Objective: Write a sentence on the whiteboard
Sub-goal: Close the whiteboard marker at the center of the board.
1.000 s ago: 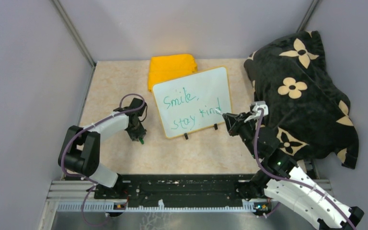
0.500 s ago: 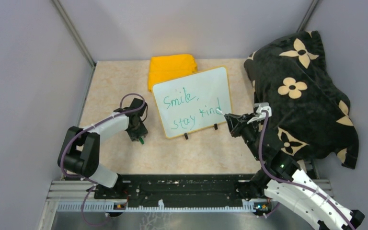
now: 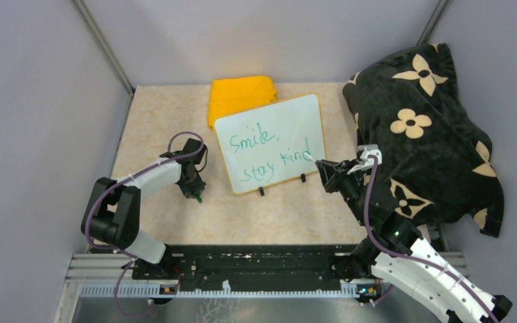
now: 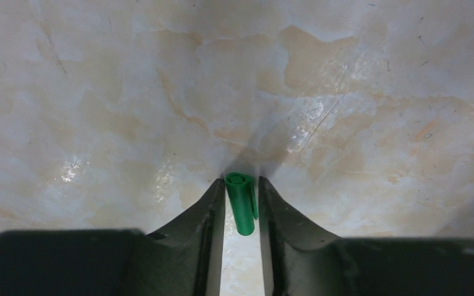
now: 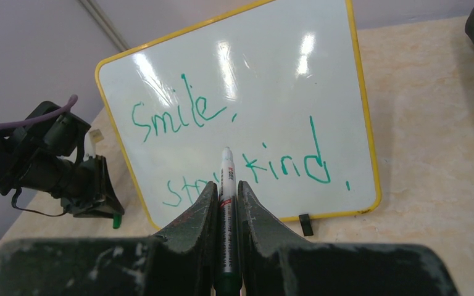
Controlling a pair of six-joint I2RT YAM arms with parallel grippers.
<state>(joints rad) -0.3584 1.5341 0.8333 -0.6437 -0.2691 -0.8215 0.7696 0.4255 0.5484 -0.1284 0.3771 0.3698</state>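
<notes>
Now, green sentence (image 3: 250, 140) on whiteboard (image 3: 303, 114)

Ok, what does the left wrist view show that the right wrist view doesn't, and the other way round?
Only left wrist: a close look at the green cap between the left claw's closing fingers. Only right wrist: the whiteboard, its green words "Smile, stay kind", and the marker gripped in the right claw. Both: the marbled table, plus the left claw and cap, small and seen from outside in the right wrist view.
</notes>
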